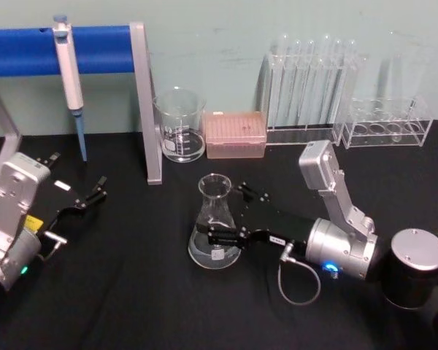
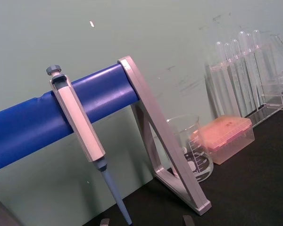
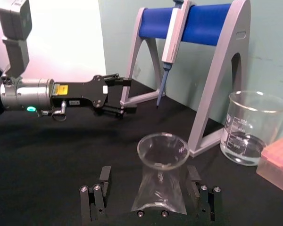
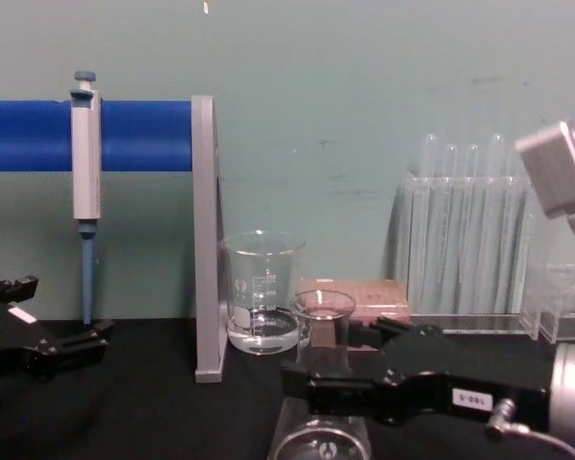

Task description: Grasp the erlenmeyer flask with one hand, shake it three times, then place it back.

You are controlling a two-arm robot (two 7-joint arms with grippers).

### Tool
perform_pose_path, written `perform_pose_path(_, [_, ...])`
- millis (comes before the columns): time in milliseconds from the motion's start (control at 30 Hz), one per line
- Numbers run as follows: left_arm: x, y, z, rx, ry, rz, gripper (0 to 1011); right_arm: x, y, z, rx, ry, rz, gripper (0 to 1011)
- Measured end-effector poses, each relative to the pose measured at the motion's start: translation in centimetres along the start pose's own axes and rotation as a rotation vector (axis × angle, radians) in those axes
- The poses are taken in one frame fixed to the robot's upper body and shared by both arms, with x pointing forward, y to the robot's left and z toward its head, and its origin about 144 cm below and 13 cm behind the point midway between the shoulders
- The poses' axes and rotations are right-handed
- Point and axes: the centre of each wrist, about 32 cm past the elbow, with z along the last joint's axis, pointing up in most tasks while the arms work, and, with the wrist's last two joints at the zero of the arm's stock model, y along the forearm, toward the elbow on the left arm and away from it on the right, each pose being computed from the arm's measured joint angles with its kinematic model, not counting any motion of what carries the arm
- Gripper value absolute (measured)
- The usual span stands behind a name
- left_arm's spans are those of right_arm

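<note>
Found the right end effector (image 1: 225,214) nearest, low over the black surface (image 1: 131,292), reaching in from the right with jaws spread to either side of the erlenmeyer flask (image 3: 160,183). Noted in the right wrist view a clear gap between glass and finger on at least one side; nothing gripped. Recorded the flask upright on the surface, near its middle, mouth open upward. Observed the left end effector (image 1: 87,200) well off to the left, raised above the surface, fingers parted and empty. Logged, farther back, a graduated beaker (image 1: 180,127) holding a little clear liquid just beside the grey leg of a blue-barred stand (image 1: 142,102), a pipette (image 1: 69,73) hanging from the bar. Noted a pink tip box (image 1: 236,135) just right of the beaker, then a rack of test tubes (image 1: 310,87) and a second clear rack (image 1: 387,124) against the wall.
</note>
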Motion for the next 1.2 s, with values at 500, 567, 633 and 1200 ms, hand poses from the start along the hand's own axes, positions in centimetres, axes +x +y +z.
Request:
perform_pose_path(500, [0.0, 0.0, 0.0, 0.0, 0.0, 0.0, 1001, -1.0, -5.3, 0.6, -0.059, 0.008, -0.104, 1000])
perform_pose_path(567, [0.0, 0.0, 0.0, 0.0, 0.0, 0.0, 1001, -1.0, -5.9, 0.8, -0.059, 0.005, -0.122, 1000])
perform_pose_path(633, [0.0, 0.0, 0.0, 0.0, 0.0, 0.0, 1001, -1.0, -6.6, 1.2, -0.051, -0.002, -0.149, 1000])
perform_pose_path(1200, [0.0, 0.0, 0.0, 0.0, 0.0, 0.0, 1001, -0.2, -6.4, 2.8, 0.115, -0.102, -0.476, 1000])
